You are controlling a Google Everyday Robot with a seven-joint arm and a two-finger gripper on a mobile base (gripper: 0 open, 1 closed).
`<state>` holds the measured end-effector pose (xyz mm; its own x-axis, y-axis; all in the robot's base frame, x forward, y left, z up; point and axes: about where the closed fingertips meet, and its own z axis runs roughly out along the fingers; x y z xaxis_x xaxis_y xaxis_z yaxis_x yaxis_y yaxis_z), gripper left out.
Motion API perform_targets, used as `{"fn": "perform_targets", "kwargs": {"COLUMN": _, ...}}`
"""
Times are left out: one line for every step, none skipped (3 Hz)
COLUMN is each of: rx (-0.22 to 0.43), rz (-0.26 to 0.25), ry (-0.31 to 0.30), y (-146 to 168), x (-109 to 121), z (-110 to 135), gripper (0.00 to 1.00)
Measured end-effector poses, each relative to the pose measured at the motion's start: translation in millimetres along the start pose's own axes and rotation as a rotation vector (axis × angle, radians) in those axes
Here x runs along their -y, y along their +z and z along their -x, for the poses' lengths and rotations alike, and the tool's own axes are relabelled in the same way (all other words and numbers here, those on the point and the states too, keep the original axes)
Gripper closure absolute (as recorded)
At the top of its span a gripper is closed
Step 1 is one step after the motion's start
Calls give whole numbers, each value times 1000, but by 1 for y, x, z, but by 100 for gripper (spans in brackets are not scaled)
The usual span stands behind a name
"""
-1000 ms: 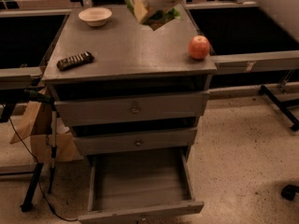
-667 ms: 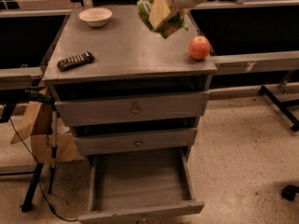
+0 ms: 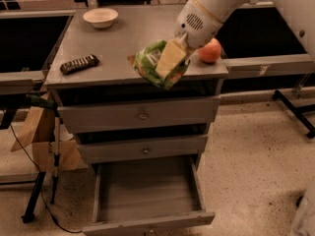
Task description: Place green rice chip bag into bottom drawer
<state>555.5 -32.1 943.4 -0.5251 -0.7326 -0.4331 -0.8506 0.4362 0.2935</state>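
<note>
Transport step: the end effector [image 3: 171, 58], clamped on the green bag [image 3: 146, 65], hangs over the front edge of the counter [image 3: 113, 48] (apple [image 3: 210, 51] just beside), and should next descend toward the open bottom drawer [image 3: 147, 193].

The pincer [image 3: 170, 60], smooth matt cream plastic, is at the front edge of the surface [image 3: 123, 43], clamped on the crinkled, glossy foil bag [image 3: 146, 63]. Surface and bottom drawer [image 3: 147, 191] look like dull grey metal. The bowl [image 3: 100, 17] is smooth and pale, the apple [image 3: 210, 51] is faintly shiny, and the floor [image 3: 256, 156] is speckled and matt.
</note>
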Motion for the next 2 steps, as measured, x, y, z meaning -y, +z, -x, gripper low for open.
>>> {"fn": "perform_targets", "kwargs": {"rx": -67, "rz": 131, "ry": -84, "y": 26, "x": -13, "z": -9, "gripper": 100}}
{"fn": "perform_targets", "kwargs": {"rx": -67, "rz": 131, "ry": -84, "y": 27, "x": -13, "z": -9, "gripper": 100}}
